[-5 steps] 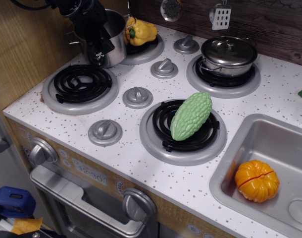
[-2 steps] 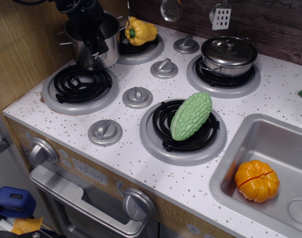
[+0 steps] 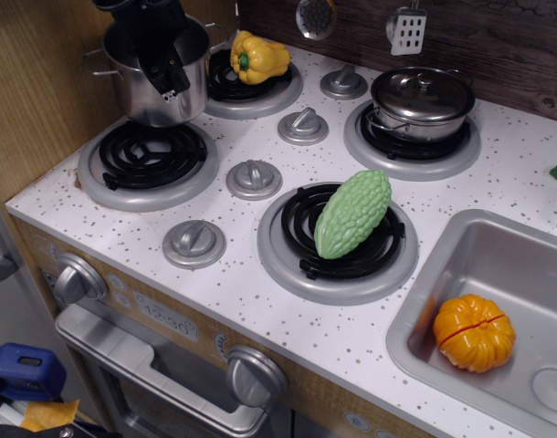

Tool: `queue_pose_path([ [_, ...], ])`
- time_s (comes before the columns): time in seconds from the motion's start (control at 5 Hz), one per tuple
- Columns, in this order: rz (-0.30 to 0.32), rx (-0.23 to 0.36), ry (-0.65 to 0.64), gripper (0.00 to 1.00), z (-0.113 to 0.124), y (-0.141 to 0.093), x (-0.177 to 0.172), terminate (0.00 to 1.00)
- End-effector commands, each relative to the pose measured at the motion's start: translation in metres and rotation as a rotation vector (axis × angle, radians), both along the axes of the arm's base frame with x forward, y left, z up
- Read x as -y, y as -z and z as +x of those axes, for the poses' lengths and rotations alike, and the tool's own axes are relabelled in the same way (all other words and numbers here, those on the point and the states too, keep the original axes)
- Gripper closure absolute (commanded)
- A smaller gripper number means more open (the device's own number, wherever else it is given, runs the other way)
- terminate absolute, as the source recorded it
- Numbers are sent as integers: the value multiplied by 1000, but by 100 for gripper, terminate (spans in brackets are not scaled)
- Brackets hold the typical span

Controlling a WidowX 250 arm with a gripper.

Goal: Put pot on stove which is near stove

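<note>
We saw the black tool point(image 3: 164, 78) reaching down from the top left, its fingers pinched on the near rim of the pot point(image 3: 151, 87), one finger inside the wall and one outside. The pot sat at the far edge of the front-left stove point(image 3: 149, 157), its base over the back of the grey ring; whether it rested there or hung just above we could not tell. The coil's front half lay bare.

Just beside the pot, on the back-left burner point(image 3: 251, 87), lay a yellow pepper point(image 3: 257, 57). On the back-right burner stood a lidded steel pot point(image 3: 421, 100). A green bitter gourd point(image 3: 352, 213) lay tilted across the front-right burner point(image 3: 338, 242). In the sink point(image 3: 498, 265), at the right of the white speckled counter point(image 3: 251, 292), an orange pumpkin point(image 3: 473, 332) rested. Grey knobs point(image 3: 253, 176) stood between the burners.
</note>
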State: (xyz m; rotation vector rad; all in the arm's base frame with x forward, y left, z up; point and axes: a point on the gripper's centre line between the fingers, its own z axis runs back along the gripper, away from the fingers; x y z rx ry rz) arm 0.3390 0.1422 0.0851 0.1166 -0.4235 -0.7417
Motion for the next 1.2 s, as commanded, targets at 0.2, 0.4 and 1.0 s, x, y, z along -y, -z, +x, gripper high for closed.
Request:
queue_pose_path([
  [0.2,-17,36,-68,100,-24,-18,7,0],
  [0.4,-40,51,-67,0,-25,-12,4,0],
  [1.0,-63,61,-59,0,-24,-4,1,100],
])
